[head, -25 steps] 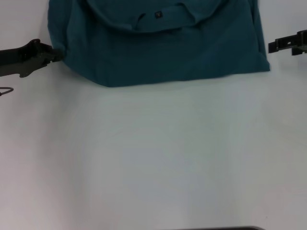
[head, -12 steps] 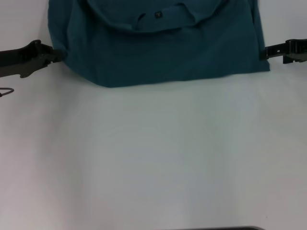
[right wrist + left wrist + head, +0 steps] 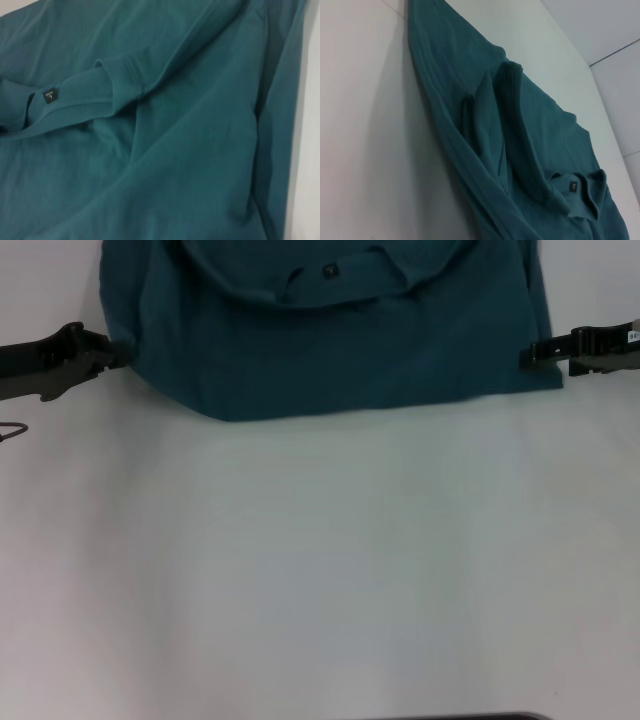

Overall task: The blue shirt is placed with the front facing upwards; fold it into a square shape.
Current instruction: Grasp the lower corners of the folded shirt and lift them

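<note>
The blue shirt (image 3: 340,340) lies folded at the far side of the white table (image 3: 320,570), collar away from me, with its small black neck tag (image 3: 329,272) showing. My left gripper (image 3: 122,355) touches the shirt's left edge. My right gripper (image 3: 527,357) reaches over the shirt's right edge near the front corner. The left wrist view shows the shirt (image 3: 520,150) with its tag (image 3: 573,187) and folded-in sleeve. In the right wrist view the shirt (image 3: 150,150) and tag (image 3: 50,94) fill the picture. The chest lettering is hidden.
A thin wire loop (image 3: 10,430) lies at the table's left border. A dark strip (image 3: 450,717) runs along the near edge. Bare white tabletop stretches between the shirt's front fold and me.
My right gripper has slid leftward from beside the shirt until it overlaps the shirt's right edge. The left gripper and the shirt have stayed where they were.
</note>
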You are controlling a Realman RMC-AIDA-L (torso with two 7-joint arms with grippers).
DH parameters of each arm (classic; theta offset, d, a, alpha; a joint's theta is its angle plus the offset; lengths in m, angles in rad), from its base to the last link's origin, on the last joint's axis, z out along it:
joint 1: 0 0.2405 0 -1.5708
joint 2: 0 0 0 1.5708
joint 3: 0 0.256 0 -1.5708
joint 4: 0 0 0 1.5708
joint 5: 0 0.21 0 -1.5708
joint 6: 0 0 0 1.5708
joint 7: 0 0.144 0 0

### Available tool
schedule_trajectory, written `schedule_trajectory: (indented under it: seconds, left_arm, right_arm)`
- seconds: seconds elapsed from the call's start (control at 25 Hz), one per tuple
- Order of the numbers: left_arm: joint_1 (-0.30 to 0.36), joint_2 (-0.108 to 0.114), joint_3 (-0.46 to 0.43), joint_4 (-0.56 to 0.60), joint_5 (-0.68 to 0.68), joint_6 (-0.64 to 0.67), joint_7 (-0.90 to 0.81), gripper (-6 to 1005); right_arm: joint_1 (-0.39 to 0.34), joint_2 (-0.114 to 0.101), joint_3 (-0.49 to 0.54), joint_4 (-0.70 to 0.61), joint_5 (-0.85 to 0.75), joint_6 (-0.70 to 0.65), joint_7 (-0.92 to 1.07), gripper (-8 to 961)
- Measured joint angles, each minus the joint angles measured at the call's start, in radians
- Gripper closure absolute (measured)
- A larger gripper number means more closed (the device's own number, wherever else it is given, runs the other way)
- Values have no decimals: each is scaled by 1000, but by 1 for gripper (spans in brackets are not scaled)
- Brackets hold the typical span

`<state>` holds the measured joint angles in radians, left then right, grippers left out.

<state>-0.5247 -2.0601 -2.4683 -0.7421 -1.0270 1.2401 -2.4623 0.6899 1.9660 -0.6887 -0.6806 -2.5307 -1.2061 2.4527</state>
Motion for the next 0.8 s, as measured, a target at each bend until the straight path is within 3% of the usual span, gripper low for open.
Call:
schedule_trajectory:
  seconds: [0.8]
  left_arm:
    - [0, 0, 0, -5, -1, 1, 2, 971]
  right_arm:
    - [9, 15, -27, 21, 0, 45, -4, 28]
